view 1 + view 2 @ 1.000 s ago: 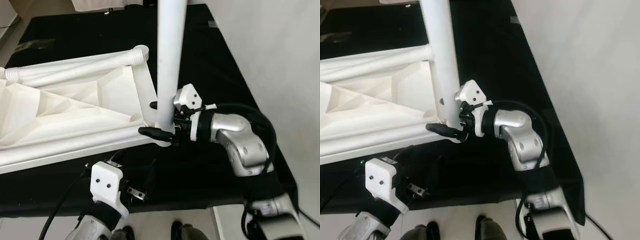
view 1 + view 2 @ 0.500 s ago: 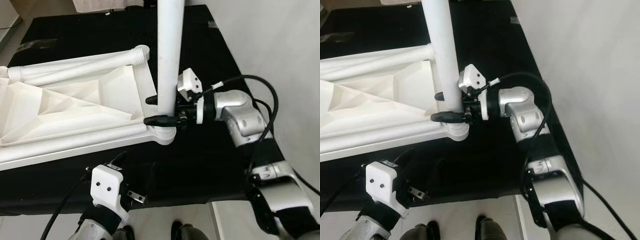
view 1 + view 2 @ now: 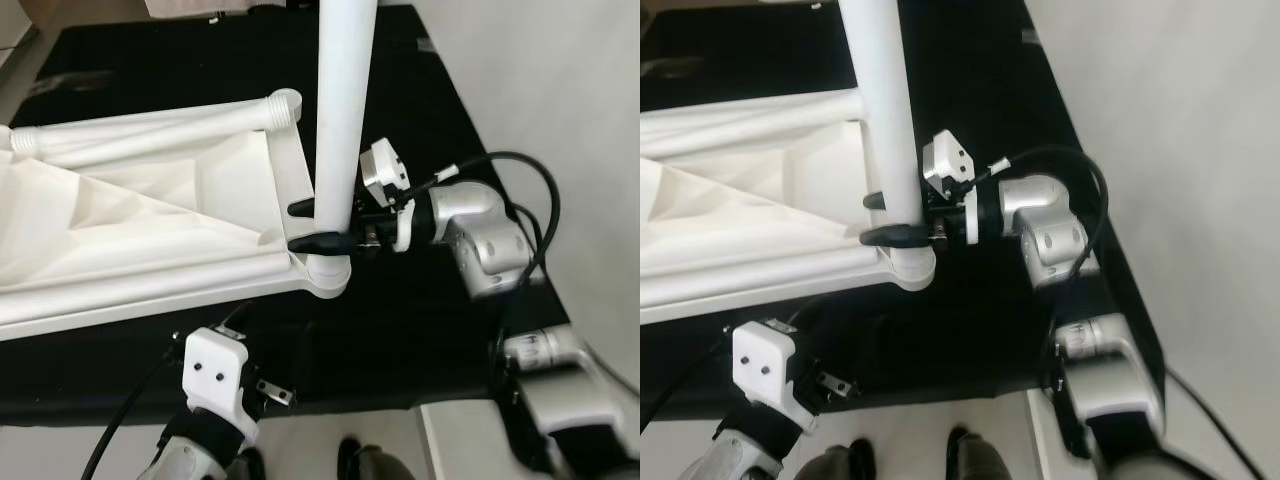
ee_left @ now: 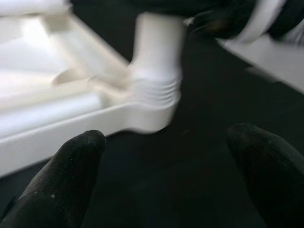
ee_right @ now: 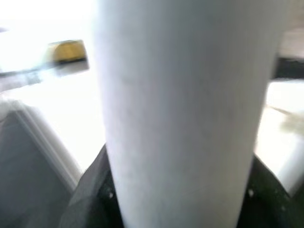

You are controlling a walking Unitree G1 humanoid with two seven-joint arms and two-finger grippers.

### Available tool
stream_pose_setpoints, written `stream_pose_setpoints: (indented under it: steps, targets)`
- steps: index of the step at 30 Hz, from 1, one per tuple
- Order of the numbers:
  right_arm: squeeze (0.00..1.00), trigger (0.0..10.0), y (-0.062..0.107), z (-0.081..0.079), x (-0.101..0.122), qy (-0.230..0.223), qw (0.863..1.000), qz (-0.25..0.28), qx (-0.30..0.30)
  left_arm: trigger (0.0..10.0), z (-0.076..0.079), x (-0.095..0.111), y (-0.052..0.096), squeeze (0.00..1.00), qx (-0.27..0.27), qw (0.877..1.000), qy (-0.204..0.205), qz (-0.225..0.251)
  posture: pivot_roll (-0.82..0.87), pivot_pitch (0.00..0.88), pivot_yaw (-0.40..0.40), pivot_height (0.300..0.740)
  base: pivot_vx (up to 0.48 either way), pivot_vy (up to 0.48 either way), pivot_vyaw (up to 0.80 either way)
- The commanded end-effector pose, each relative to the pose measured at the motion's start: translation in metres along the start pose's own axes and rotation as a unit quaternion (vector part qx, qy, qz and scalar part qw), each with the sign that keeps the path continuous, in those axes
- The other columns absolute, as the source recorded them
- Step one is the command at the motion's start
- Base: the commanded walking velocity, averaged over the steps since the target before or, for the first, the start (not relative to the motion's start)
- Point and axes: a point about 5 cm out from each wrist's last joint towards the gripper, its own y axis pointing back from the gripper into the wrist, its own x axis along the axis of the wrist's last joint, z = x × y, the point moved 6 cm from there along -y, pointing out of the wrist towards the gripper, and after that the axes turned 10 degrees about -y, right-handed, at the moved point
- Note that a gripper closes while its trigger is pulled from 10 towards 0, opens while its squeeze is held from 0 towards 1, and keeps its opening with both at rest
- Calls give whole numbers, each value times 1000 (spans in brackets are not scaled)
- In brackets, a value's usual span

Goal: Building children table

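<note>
table leg upright in corner socket of tabletop lying on mat; tabletop left of leg.

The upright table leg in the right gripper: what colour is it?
Plain white, like the tabletop. The leg shows best in the left eye view.

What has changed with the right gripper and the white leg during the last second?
The right gripper stayed clamped on the table leg while its forearm swung away from the robot. The leg stayed upright in the corner socket of the tabletop. The left gripper stayed open below.
</note>
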Motion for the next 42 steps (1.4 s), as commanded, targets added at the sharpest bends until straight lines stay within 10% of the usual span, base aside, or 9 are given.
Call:
stream_pose_setpoints:
  steps: [1, 8, 9, 13, 14, 20, 23, 41, 42]
  targets:
    - [0, 0, 27, 27, -57, -41, 980, -108, -165, 10000, -1, -3, 4, 0, 1, 1000, 0, -9, -18, 306, -29, 740, 0, 0, 0]
    - [0, 0, 15, 15, -59, -36, 986, -106, -126, 10000, -2, -6, 1, 0, -8, 1000, 2, -10, -27, 277, -22, 740, 0, 0, 0]
    - [0, 10000, 13, 14, -58, -35, 986, -106, -120, 10000, -2, -6, 0, 0, -7, 1000, 2, -9, -27, 275, -24, 740, 0, 0, 0]
    - [0, 10000, 10, 7, -55, -32, 989, -107, -94, 10000, -3, -7, 0, 0, -3, 1000, 2, -9, -27, 272, -23, 740, 0, 0, 0]
    - [1000, 10000, 6, -12, -50, -60, 993, -100, -30, 10000, -4, -7, 0, 0, -3, 1000, 1, -9, -25, 268, -22, 740, 0, 0, 0]
    - [1000, 10000, 6, -50, -19, -74, 989, -45, 123, 10000, -3, -8, -1, 0, -4, 1000, 3, -9, -21, 263, -15, 740, 0, 0, 0]
    - [0, 10000, 12, -53, -6, -32, 975, -38, 219, 10000, -3, -8, -1, 0, -6, 1000, 4, -10, -11, 261, -6, 740, 0, 0, 0]
    - [0, 10000, 13, -10, 5, 18, 924, -107, 368, 10000, 3, -2, 3, 0, -8, 1000, 10, -11, 48, 310, -18, 740, 0, 0, 0]
    - [0, 196, 11, -8, 6, 18, 922, -107, 373, 10000, 4, -2, 4, 0, -7, 1000, 10, -11, 50, 314, -17, 740, 0, 0, 0]
